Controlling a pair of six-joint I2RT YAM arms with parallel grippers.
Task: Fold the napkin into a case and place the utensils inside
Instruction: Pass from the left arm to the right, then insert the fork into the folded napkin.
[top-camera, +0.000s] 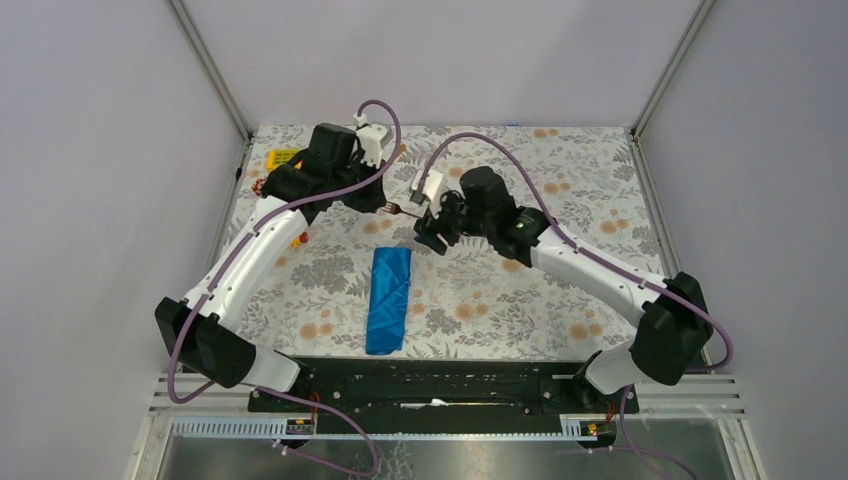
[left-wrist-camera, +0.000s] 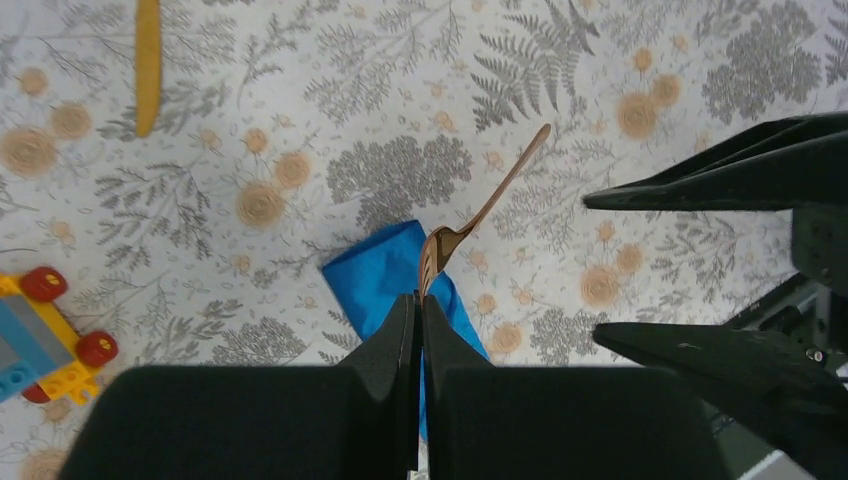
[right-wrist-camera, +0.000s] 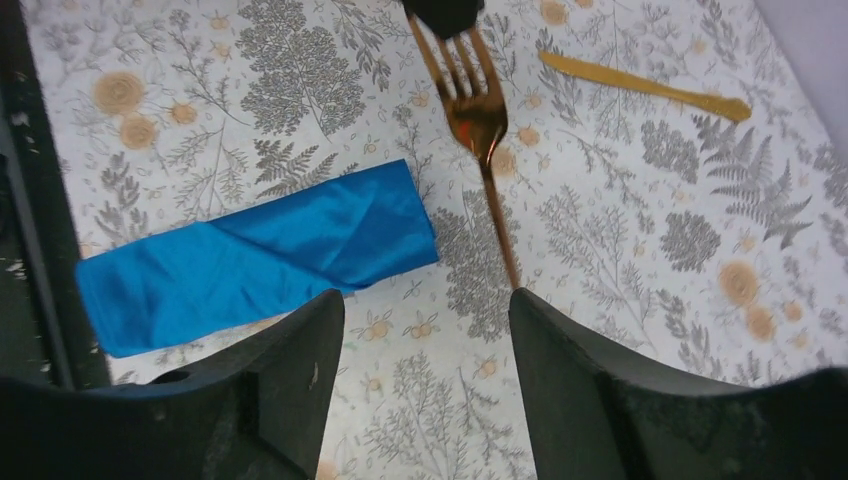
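Pinching the fork (left-wrist-camera: 470, 225) by its tines in the left gripper (left-wrist-camera: 420, 300), fingers pressed tight together, handle slanting out past the tips. Holding the right gripper (right-wrist-camera: 428, 300) spread wide, clamping nothing, one black finger (right-wrist-camera: 600, 400) on either side of the handle's far end. Cannot tell whether touching the handle tip.

Out in the middle of the table (top-camera: 560, 290): the case (top-camera: 389, 298), a long narrow blue strip, flat, creased here and there. One short end toward the rail (top-camera: 440, 380), the other just short of the two grippers. Hanging just beyond that far end, tip to tip: both grippers, with the fork between.

Farther off, toward the far edge: the knife (right-wrist-camera: 640, 85), flat on the table, well apart from the case and from the fork.

Off to the left: a toy car (left-wrist-camera: 40, 340), yellow and blue with red wheels, well clear of the case. Near the far left corner: a yellow toy (top-camera: 285, 157), partly hidden behind the left arm. Looping above both arms: purple cables (top-camera: 385, 120).

Underneath: a white tablecloth printed with grey ferns and orange flowers. All around on three sides: plain pale grey walls (top-camera: 440, 50), with metal posts (top-camera: 215, 75) at the far corners. Along the near edge: the black rail carrying the two arm bases.
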